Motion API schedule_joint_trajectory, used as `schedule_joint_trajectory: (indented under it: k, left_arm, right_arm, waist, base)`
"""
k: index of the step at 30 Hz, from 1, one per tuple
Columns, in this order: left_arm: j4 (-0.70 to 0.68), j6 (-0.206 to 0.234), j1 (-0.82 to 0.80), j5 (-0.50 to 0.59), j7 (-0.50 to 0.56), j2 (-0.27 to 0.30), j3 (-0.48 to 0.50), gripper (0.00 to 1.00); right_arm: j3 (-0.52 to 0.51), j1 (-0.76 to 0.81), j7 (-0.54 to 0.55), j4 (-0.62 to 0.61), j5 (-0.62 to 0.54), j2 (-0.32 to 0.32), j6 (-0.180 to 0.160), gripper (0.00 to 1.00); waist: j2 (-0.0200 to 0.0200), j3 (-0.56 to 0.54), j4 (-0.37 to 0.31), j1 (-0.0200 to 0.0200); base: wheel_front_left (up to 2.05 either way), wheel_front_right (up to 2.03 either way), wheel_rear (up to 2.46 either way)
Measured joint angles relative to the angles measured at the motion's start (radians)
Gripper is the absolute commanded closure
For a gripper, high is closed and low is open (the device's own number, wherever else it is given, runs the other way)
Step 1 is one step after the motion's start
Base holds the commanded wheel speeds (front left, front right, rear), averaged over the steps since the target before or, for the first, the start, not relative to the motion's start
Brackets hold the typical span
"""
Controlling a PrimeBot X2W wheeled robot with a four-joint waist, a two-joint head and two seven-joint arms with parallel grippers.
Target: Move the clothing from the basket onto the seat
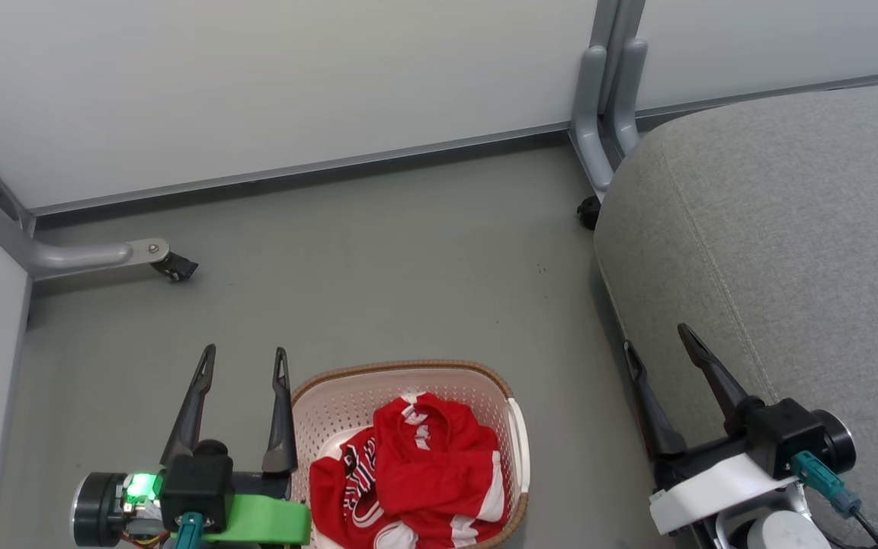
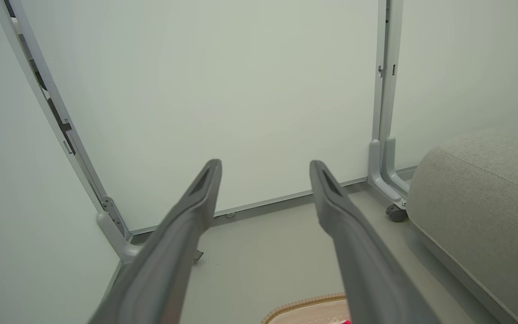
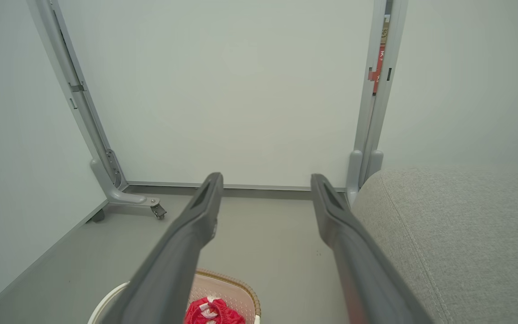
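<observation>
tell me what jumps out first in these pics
The red clothing bunched in the cream basket on the floor, bottom centre of the head view, grabs the eye first. Then the big grey seat on the right, and the open, empty left gripper and right gripper flanking the basket.

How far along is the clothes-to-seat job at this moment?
Done: nothing yet; the red clothing lies heaped in the basket on the floor, with none on the visible part of the grey seat. In hand: nothing; the left claw beside the basket and the right claw by the seat's edge stand open, holding nothing. Left: every pick and transfer.
</observation>
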Motion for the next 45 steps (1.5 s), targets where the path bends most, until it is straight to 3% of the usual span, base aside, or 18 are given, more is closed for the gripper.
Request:
schedule_joint_trajectory:
  k: [6,10,14,22,32,45]
  left_arm:
    - [0.03,-0.015,-0.001,-0.002,0.0,-0.001,0.0,0.0]
    - [0.089,-0.063,-0.024,-0.01,-0.001,0.0,-0.013,0.0]
    - [0.196,-0.135,-0.093,0.024,-0.001,0.03,-0.08,0.0]
    - [0.462,-0.207,-0.301,0.081,-0.001,0.102,-0.239,0.0]
    - [0.812,-0.22,-0.576,0.106,-0.001,0.147,-0.462,0.0]
    - [1.106,-0.221,-0.867,0.111,-0.001,0.158,-0.69,0.0]
  right_arm:
    - [-0.011,-0.003,0.0,0.002,0.0,0.0,0.0,0.0]
    - [-0.02,-0.014,0.0,-0.004,0.0,0.0,0.0,0.0]
    - [-0.029,-0.043,0.0,-0.016,-0.005,-0.001,0.0,0.0]
    - [-0.044,-0.123,-0.001,-0.039,-0.023,-0.001,0.0,0.0]
    - [-0.058,-0.219,-0.001,-0.072,-0.007,-0.001,0.0,0.0]
    - [-0.065,-0.317,-0.001,-0.127,0.062,-0.002,0.0,0.0]
  waist:
    - [0.0,0.021,0.0,0.0]
    - [0.0,0.051,0.0,0.0]
    - [0.0,0.096,0.003,0.0]
    - [0.0,0.217,0.006,0.0]
    - [0.0,0.397,-0.019,0.0001]
    - [0.0,0.64,-0.091,0.0002]
  base:
    - [0.0,0.0,0.0]
    - [0.0,0.0,0.0]
    - [0.0,0.0,0.0]
    - [0.0,0.0,0.0]
    - [0.0,0.0,0.0]
    - [0.0,0.0,0.0]
